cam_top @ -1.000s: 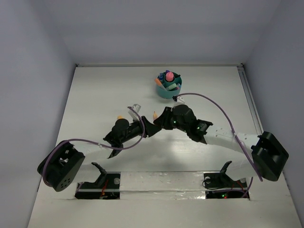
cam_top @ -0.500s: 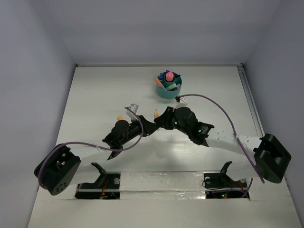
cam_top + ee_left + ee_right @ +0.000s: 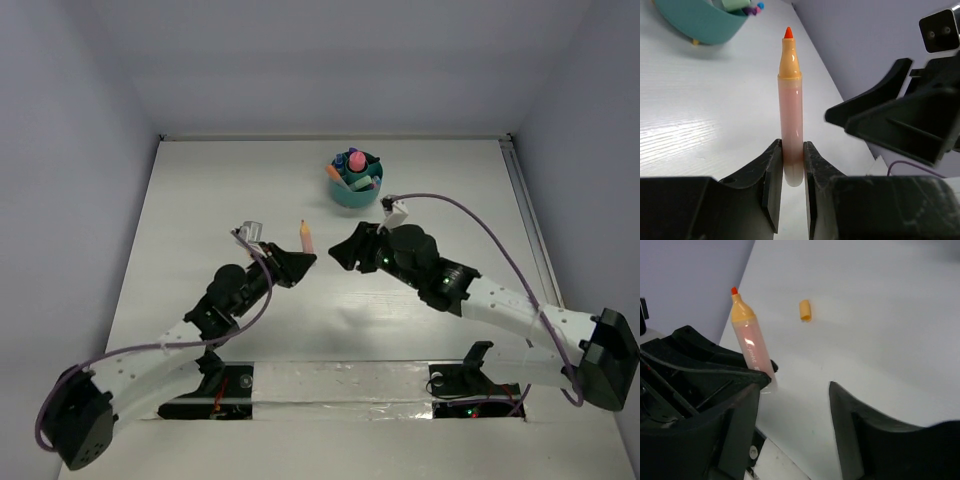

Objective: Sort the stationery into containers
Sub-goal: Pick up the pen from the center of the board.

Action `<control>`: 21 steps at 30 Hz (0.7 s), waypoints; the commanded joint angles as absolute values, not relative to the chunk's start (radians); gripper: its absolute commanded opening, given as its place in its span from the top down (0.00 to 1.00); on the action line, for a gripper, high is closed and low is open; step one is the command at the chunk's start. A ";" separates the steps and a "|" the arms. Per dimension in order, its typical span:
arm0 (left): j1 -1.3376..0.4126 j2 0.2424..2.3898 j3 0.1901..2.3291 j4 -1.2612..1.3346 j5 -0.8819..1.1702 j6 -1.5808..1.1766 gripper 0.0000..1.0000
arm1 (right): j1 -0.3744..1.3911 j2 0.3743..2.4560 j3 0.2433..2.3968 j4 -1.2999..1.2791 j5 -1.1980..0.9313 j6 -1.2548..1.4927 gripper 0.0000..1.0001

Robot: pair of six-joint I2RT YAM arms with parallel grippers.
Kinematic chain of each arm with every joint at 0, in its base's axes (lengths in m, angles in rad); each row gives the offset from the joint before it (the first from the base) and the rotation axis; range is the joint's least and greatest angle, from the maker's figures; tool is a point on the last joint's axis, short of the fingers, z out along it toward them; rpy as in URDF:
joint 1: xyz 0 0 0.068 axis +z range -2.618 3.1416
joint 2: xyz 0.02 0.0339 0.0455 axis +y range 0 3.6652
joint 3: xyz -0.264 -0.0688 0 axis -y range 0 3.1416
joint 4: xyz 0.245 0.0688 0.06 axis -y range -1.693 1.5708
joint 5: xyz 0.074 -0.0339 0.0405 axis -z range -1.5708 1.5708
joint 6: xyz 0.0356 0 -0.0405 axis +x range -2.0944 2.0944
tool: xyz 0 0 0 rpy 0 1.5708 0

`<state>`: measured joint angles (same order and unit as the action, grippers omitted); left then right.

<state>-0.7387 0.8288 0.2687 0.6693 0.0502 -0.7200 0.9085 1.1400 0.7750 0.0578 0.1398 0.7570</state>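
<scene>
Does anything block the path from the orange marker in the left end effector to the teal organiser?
Nothing visible does. Bare table lies between the orange marker and the teal organiser; the open right end effector sits beside that line.

It looked like a robotics lab test cell: a white table (image 3: 200, 190) boxed in by plain pale walls (image 3: 70, 150), with two cabled robot arms (image 3: 145, 362) bolted at its near edge.

Uncapped orange marker (image 3: 791, 100) upright in the pinched left claw (image 3: 791, 147), teal organiser (image 3: 700, 22) far beyond.
</scene>
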 commanded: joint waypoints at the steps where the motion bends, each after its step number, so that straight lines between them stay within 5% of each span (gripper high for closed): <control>1: -0.739 0.675 0.319 0.493 -0.047 -0.684 1.00 | 0.887 1.091 0.836 0.003 0.164 0.661 0.53; 4: -0.739 0.540 0.377 0.353 -0.099 -0.677 1.00 | 0.868 1.172 0.879 -0.037 0.108 0.617 0.78; 10: -0.730 0.445 0.589 0.098 -0.117 -0.591 1.00 | 0.868 1.503 1.101 -0.034 -0.028 0.526 0.83; 12: -0.730 0.440 0.667 0.017 -0.124 -0.566 1.00 | 0.868 1.613 1.159 -0.015 -0.041 0.503 0.80; 16: -0.730 0.411 0.736 -0.049 -0.150 -0.514 1.00 | 0.877 1.819 1.363 -0.063 -0.072 0.457 0.56; 21: -0.730 0.430 0.776 -0.075 -0.106 -0.469 1.00 | 0.910 2.075 1.691 -0.230 -0.055 0.377 0.43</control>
